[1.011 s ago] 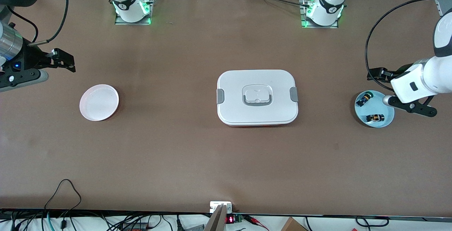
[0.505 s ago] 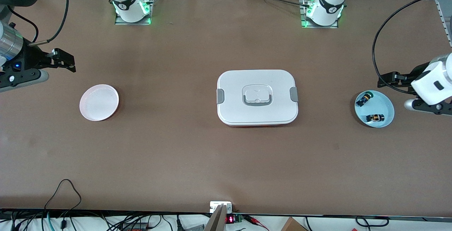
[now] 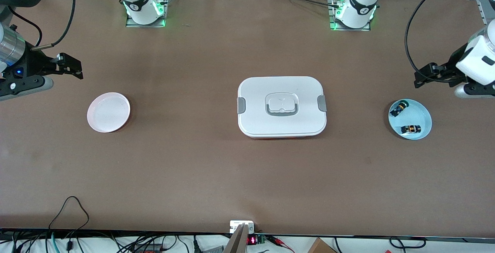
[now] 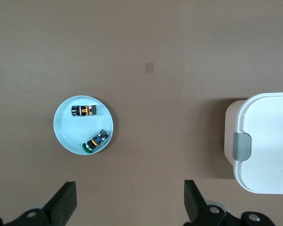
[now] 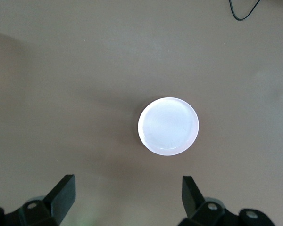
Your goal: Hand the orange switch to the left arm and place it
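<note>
The orange switch (image 3: 410, 129) lies in a pale blue plate (image 3: 419, 113) at the left arm's end of the table; it also shows in the left wrist view (image 4: 84, 110). A second small black part with blue and green bits (image 3: 398, 108) lies beside it in the plate. My left gripper (image 3: 423, 77) is open and empty, up in the air over bare table beside the plate; in its wrist view (image 4: 129, 207) the jaws stand wide apart. My right gripper (image 3: 77, 69) is open and empty, waiting over the table near the pink plate (image 3: 108, 112). The white box (image 3: 281, 106) sits mid-table.
The pink plate shows empty in the right wrist view (image 5: 168, 125). The box's corner and a grey clip show in the left wrist view (image 4: 269, 141). Cables hang at the table's edge nearest the front camera (image 3: 71, 206).
My left gripper has moved off the blue plate, toward the table's end and the robots' bases; the plate now shows whole. The right arm has not moved.
</note>
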Robot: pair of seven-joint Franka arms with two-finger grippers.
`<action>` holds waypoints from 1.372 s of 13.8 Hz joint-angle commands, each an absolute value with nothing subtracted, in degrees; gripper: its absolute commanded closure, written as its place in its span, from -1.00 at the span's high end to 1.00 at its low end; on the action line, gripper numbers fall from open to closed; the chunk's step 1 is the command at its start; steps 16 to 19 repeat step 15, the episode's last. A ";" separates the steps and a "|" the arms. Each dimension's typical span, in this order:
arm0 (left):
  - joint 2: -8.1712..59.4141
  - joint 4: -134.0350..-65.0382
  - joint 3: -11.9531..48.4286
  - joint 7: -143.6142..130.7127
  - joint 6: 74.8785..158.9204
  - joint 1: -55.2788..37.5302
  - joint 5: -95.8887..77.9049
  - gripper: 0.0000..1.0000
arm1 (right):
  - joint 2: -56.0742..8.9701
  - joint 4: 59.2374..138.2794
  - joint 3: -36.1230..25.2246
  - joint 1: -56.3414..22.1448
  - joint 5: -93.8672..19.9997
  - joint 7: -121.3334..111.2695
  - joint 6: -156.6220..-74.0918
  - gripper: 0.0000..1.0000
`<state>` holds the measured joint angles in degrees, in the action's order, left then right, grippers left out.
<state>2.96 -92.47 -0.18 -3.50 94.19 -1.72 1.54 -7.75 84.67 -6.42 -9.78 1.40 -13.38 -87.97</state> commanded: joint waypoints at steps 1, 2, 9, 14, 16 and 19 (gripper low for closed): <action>2.46 -93.78 -1.06 -2.64 95.80 -2.29 0.61 1.00 | -7.38 84.38 -5.98 -9.58 1.41 -12.48 -87.98 1.00; 2.46 -93.69 -0.79 -2.64 95.71 -2.46 0.79 1.00 | -7.38 84.38 -5.98 -9.58 1.41 -12.48 -87.98 1.00; 2.72 -93.52 -0.79 -2.20 95.54 -2.29 0.79 1.00 | -7.38 84.38 -6.06 -9.58 1.41 -12.48 -87.98 1.00; 2.90 -93.52 -0.97 0.96 95.36 -2.37 0.79 1.00 | -7.38 84.38 -5.98 -9.58 1.41 -12.48 -87.98 1.00; 2.99 -93.52 -0.88 1.05 95.36 -2.37 0.79 1.00 | -7.38 84.38 -6.06 -9.58 1.41 -12.48 -87.98 1.00; 2.99 -93.52 -0.88 1.05 95.36 -2.37 0.79 1.00 | -7.38 84.38 -6.06 -9.58 1.41 -12.48 -87.98 1.00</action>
